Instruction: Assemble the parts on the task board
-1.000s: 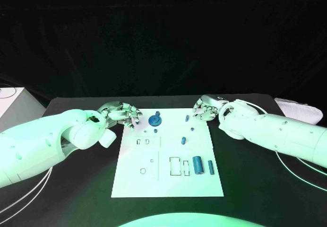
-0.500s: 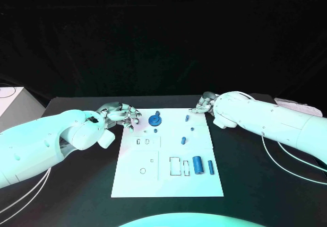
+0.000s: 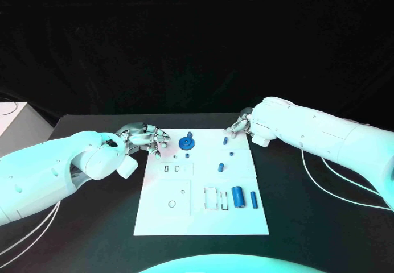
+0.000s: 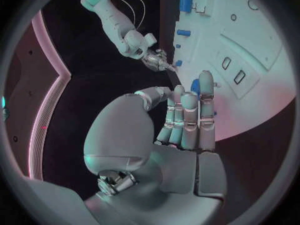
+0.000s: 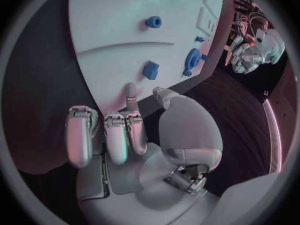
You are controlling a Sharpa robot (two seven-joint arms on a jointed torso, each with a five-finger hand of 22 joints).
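1. Board: task board is lying flat in the middle of the black table, long side running near to far.
2. Left hand is being held at the board's far left corner, over the table edge of the board. Fingers are curled in together, side by side in the left wrist view; nothing is being gripped.
3. Right hand is being held at the board's far right corner, mostly hidden behind its own arm in the head view. In the right wrist view fingers are curled with nothing in them, tips just above the board edge.
4. Parts: blue wheel-shaped part is sitting far centre, near the left hand but not being touched.
5. Small blue block is lying far right, just beside the right hand.
6. Small blue peg is lying mid board.
7. Large blue cylinder and thin blue rod are lying side by side, near right.
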